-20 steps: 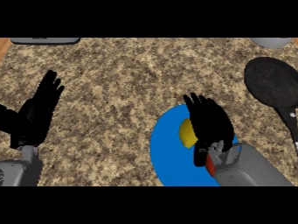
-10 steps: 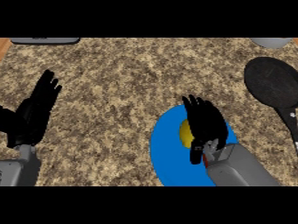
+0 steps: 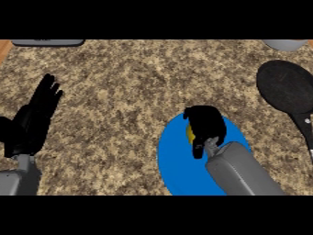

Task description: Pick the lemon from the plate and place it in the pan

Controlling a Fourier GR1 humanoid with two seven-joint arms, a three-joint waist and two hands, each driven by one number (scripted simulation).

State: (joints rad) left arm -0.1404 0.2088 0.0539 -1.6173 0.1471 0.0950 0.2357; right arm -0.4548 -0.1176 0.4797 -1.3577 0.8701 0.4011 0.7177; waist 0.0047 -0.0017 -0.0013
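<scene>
You have a speckled stone surface (image 3: 131,82) with a dark appliance edge (image 3: 47,42) at the far left and a grey vessel (image 3: 285,44) at the far right corner. The black pan (image 3: 289,87) lies right of the blue plate (image 3: 176,160), apart from it, handle pointing toward you; nothing sits between plate and pan. Your left robot hand (image 3: 33,119) rests at the left side, fingers straight and upward, holding nothing. Against the frame half a second ago, your right robot hand (image 3: 205,126) has gone from spread fingers over the plate to fingers curled down around the lemon (image 3: 190,133), and most of the fruit is now hidden. Only a thin yellow sliver shows at the hand's left edge, over the plate's upper part; whether it has lifted off the plate cannot be told.
</scene>
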